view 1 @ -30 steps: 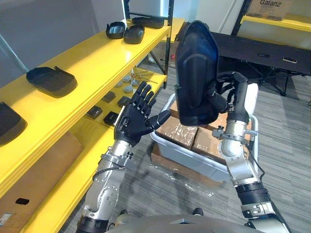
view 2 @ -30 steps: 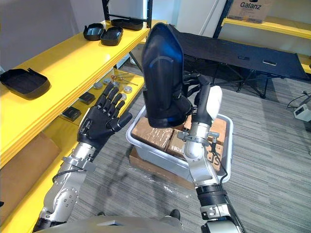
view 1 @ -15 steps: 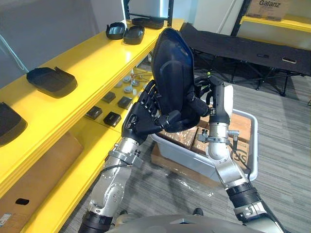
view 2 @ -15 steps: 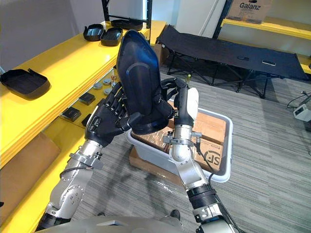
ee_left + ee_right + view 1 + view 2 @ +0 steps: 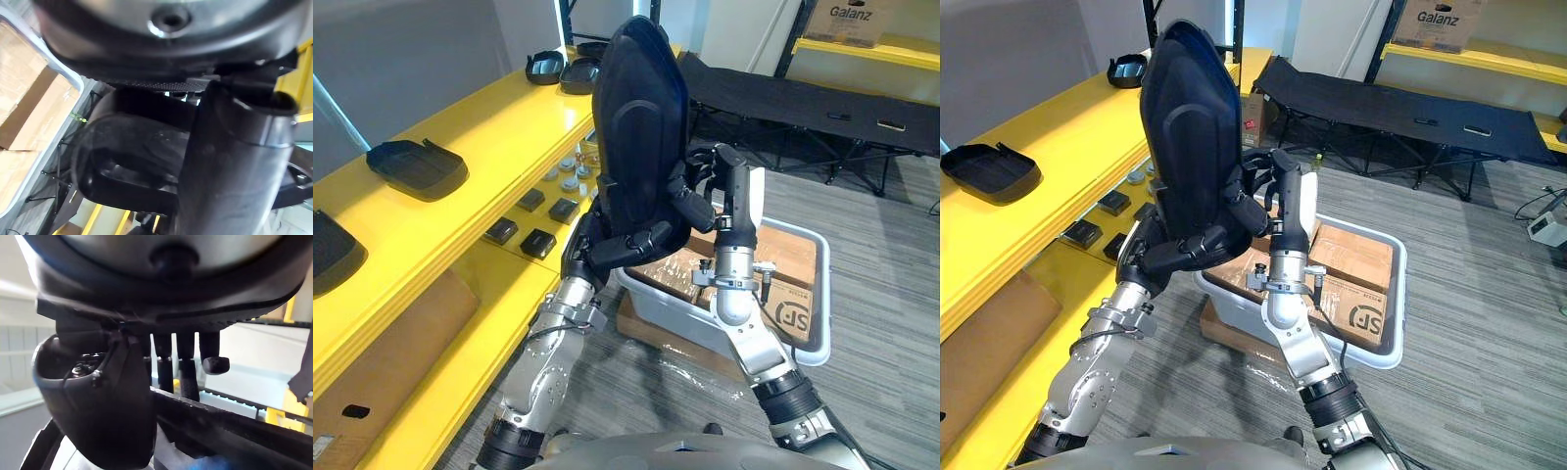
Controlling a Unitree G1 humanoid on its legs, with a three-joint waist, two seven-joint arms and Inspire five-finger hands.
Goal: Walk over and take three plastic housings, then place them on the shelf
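Note:
A large black plastic housing [image 5: 641, 127] stands upright in the air between both hands, level with the yellow upper shelf [image 5: 499, 127]. My left hand [image 5: 625, 247] is open round its lower end, thumb across the front and fingers behind. My right hand [image 5: 698, 201] is curled round its right edge; its fingers [image 5: 186, 363] hook over the rim. Two more black housings [image 5: 416, 164] [image 5: 328, 250] lie on the near shelf, and others [image 5: 563, 67] sit at its far end.
A grey bin [image 5: 705, 328] with cardboard boxes [image 5: 1356, 250] sits on the floor under my right arm. Small dark and round parts [image 5: 538, 240] lie on the lower yellow shelf. A black folding cot [image 5: 803, 98] stands behind, with another yellow shelf [image 5: 871, 49] beyond.
My right hand has carried the housing to the left, toward the shelf. My left hand, still open, is now round its lower end.

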